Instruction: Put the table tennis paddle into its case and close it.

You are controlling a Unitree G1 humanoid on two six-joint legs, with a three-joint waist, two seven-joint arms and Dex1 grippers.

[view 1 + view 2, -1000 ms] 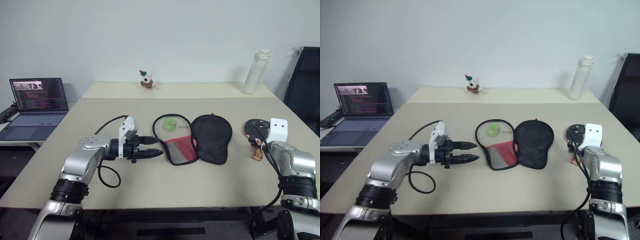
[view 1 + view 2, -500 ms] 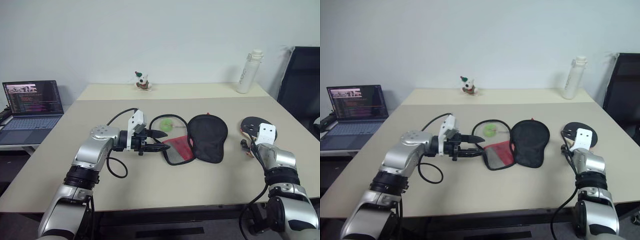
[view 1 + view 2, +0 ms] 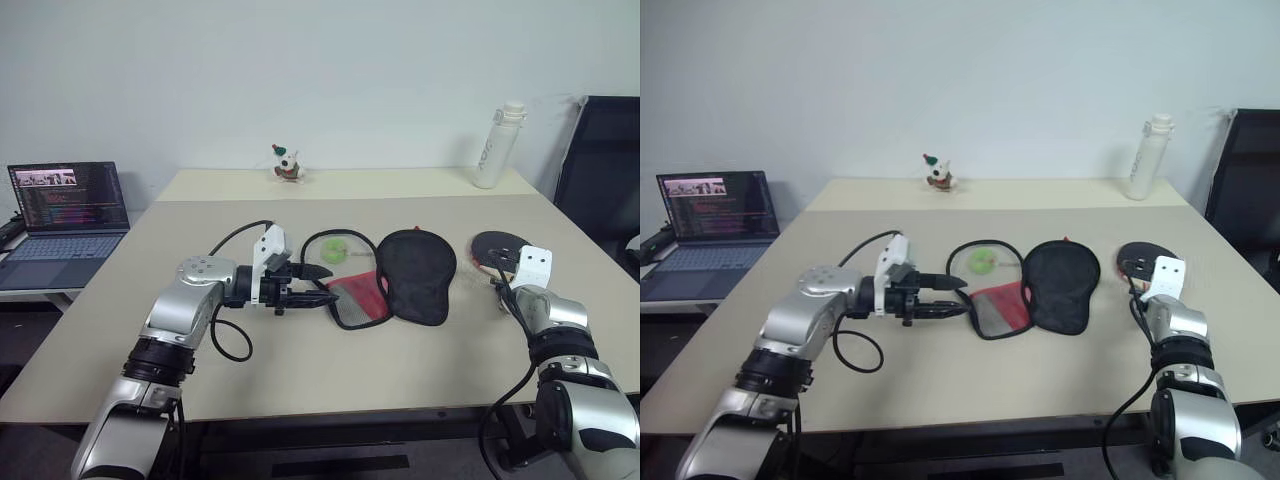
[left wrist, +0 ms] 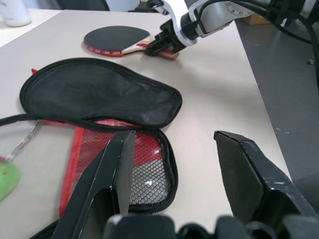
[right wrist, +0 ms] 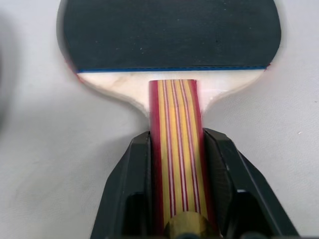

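On the counter [image 3: 300, 370], my right hand [image 5: 175, 164] clamps the paddle [image 5: 169, 35] handle; left hand [image 4: 174, 159] gapes empty; case [image 3: 385, 285] centre-frame, unfilled.

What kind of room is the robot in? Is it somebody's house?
Probably an office or a robot lab, not a house. There is a plain beige table by a bare white wall, an open laptop showing what looks like code on a side desk, and a black office chair.

- A plain pale wall [image 3: 330, 60] runs behind a beige table [image 3: 300, 370].
- A black chair [image 3: 600, 170] stands at the table's right.
- 1 open laptop [image 3: 62, 215] sits on a lower surface at the left.
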